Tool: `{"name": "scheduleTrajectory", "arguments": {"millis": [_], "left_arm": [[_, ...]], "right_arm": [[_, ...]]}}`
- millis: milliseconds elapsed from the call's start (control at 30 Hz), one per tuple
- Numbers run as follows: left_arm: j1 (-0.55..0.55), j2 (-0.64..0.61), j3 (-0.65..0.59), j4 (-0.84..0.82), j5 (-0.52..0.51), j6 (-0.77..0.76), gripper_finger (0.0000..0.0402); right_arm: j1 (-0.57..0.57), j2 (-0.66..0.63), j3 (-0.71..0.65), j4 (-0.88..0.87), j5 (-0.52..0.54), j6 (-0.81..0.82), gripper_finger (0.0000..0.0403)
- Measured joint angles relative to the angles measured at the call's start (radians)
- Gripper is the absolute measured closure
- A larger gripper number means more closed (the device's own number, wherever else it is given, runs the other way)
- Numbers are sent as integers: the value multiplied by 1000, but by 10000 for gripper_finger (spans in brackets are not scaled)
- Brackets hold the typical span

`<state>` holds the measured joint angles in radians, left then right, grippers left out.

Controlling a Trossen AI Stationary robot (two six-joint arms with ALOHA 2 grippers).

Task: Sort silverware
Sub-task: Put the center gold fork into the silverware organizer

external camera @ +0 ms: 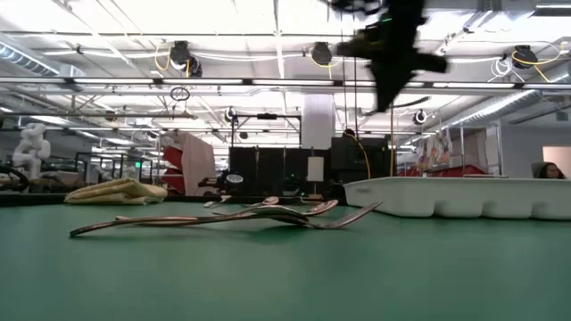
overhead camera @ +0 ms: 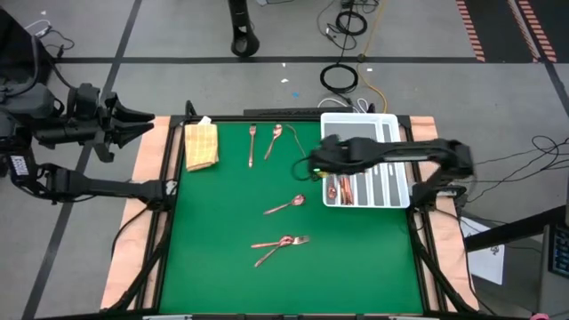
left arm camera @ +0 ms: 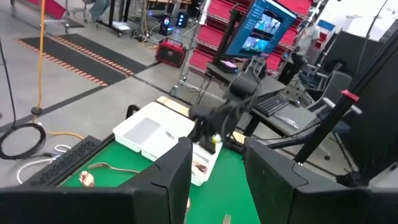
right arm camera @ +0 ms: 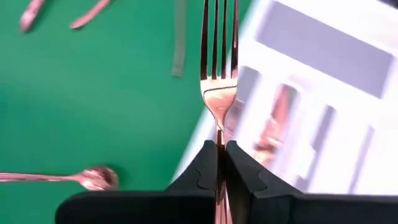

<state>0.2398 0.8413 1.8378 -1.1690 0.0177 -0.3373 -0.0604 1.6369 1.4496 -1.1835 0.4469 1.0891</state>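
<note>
My right gripper point(overhead camera: 313, 166) hangs above the left edge of the white divided tray point(overhead camera: 384, 124) and is shut on a copper fork point(right arm camera: 219, 56). The tray holds a few copper pieces point(overhead camera: 343, 188) in its left compartments. On the green table lie a fork point(overhead camera: 252, 142) and a spoon point(overhead camera: 274, 140) near the far edge, a spoon point(overhead camera: 284, 206) in the middle, and a small crossed pile point(overhead camera: 280, 243) nearer the front. My left gripper point(left arm camera: 214, 180) stands open, raised off the table's far left corner point(overhead camera: 142, 120). My right gripper pinches the fork's handle just behind the neck point(right arm camera: 219, 132) between its two fingers. The fork lies along the fingers, with its tines sticking out ahead of the fingertips. It is lifted clear, over the tray's left edge point(right arm camera: 205, 124) and the green table.
A folded tan cloth point(overhead camera: 201, 145) lies at the far left of the table. Cables point(overhead camera: 340, 78) lie on the floor beyond the far edge. A wide green stretch at the left and front holds nothing.
</note>
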Motion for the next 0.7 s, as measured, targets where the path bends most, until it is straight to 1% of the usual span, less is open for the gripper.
{"name": "scheduleTrajectory", "arguments": {"millis": [167, 267, 333, 433, 533, 700], "left_arm": [[0, 0, 0, 0, 0, 11, 254], [0, 0, 0, 0, -10, 10, 254], [0, 0, 0, 0, -15, 7, 254], [0, 0, 0, 0, -23, 7, 254], [0, 0, 0, 0, -34, 8, 254], [0, 0, 0, 0, -67, 12, 254]], "right_arm": [[1, -265, -270, 7, 0, 242, 403], [3, -398, -435, 72, 0, 372, 403], [4, -453, -525, 139, 0, 419, 403], [-1, -472, -631, 232, 0, 445, 403], [-23, -464, -704, 267, 1, 473, 403], [-71, -444, -769, 355, -7, 426, 403]]}}
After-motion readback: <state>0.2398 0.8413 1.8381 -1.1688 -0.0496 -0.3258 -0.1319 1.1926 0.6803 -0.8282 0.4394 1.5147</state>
